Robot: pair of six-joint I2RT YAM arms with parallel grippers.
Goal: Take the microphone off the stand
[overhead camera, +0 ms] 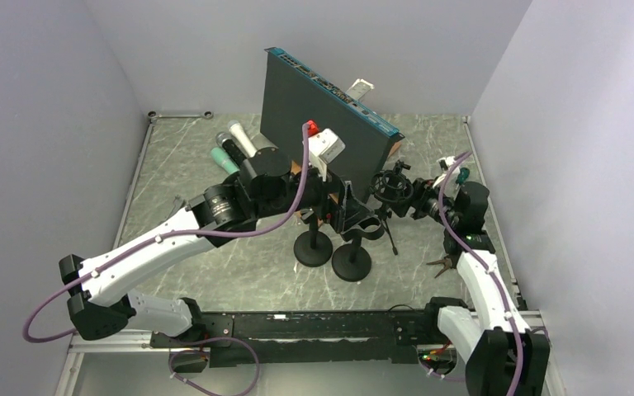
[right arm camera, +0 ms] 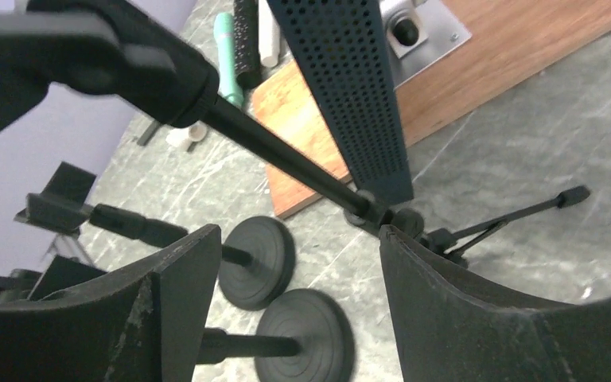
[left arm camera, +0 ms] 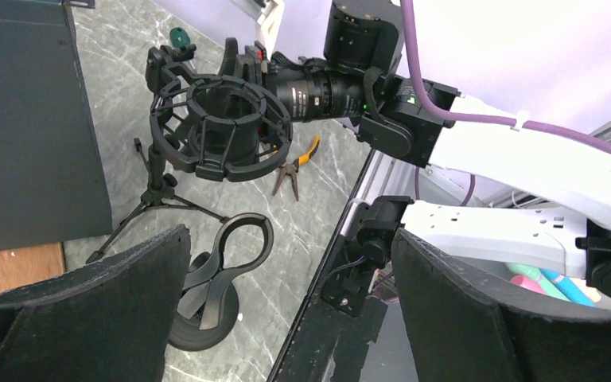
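Note:
A black shock-mount stand [overhead camera: 395,188] on a small tripod stands right of centre; whether a microphone sits in its ring [left arm camera: 224,127] I cannot tell. Two round-base stands [overhead camera: 314,247] [overhead camera: 352,262] stand in front. One carries an empty black clip [left arm camera: 231,253]. Teal, black and white microphone-like cylinders [overhead camera: 233,148] lie at the back left, also in the right wrist view [right arm camera: 239,36]. My left gripper [overhead camera: 361,216] [left arm camera: 290,239] is open above the clip stand, holding nothing. Beside the shock mount, my right gripper [overhead camera: 423,200] [right arm camera: 298,232] is open and empty too.
A tall dark perforated panel [overhead camera: 322,107] stands upright behind the stands on a wooden board [right arm camera: 445,72]. Orange-handled pliers [left arm camera: 296,169] lie near the right arm's base. The tripod legs [right arm camera: 525,211] spread over the marble table. Purple cables trail from both arms.

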